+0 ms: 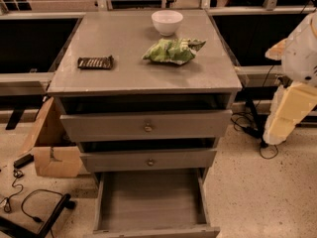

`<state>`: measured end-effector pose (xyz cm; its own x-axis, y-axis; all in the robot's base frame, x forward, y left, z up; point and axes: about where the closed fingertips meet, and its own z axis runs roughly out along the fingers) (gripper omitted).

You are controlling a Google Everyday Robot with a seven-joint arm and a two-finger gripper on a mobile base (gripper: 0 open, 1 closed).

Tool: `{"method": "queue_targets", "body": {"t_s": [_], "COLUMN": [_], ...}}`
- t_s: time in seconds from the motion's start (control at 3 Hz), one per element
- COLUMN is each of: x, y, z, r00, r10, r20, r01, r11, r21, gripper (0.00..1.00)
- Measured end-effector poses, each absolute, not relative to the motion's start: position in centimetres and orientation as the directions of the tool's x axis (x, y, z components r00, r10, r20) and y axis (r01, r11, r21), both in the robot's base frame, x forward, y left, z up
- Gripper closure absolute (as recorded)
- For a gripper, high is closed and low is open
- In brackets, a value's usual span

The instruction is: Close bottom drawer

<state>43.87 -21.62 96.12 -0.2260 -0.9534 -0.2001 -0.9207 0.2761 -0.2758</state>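
Observation:
The bottom drawer (151, 205) is the lowest of three grey drawers in the cabinet. It is pulled far out and shows its plain grey inside. Its front panel (153, 231) lies at the bottom edge of the view. The mid drawer (149, 161) and the top drawer (147, 127) each stand slightly out, with a dark gap above them. My arm (292, 103) hangs at the right edge, white above and cream below, apart from the cabinet. My gripper is in view.
On the cabinet top (124, 68) sit a white bowl (167, 22), a green chip bag (171, 50) and a dark snack bar (95, 62). A cardboard box (52, 148) stands on the floor to the left. Cables and a chair base (44, 217) lie at the lower left. More cables (252, 128) lie at the right.

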Motion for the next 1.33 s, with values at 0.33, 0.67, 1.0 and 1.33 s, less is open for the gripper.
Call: {"method": "queue_targets", "body": {"t_s": [0.33, 0.67, 1.0, 1.33], "x": [43.8, 43.5, 43.4, 42.6], "y": [-22.4, -23.5, -24.3, -23.4], "z": [91.1, 85.0, 79.6, 76.8], "r00": [-0.248, -0.269, -0.274, -0.33], "r10": [-0.953, -0.951, -0.95, -0.915], "r20": [-0.173, -0.149, -0.15, -0.233], "r01": [-0.916, -0.91, -0.906, -0.897], "r11": [0.288, 0.302, 0.307, 0.381], "r21": [-0.277, -0.284, -0.29, -0.225], "gripper": [0.0, 0.0, 0.0, 0.0]}}
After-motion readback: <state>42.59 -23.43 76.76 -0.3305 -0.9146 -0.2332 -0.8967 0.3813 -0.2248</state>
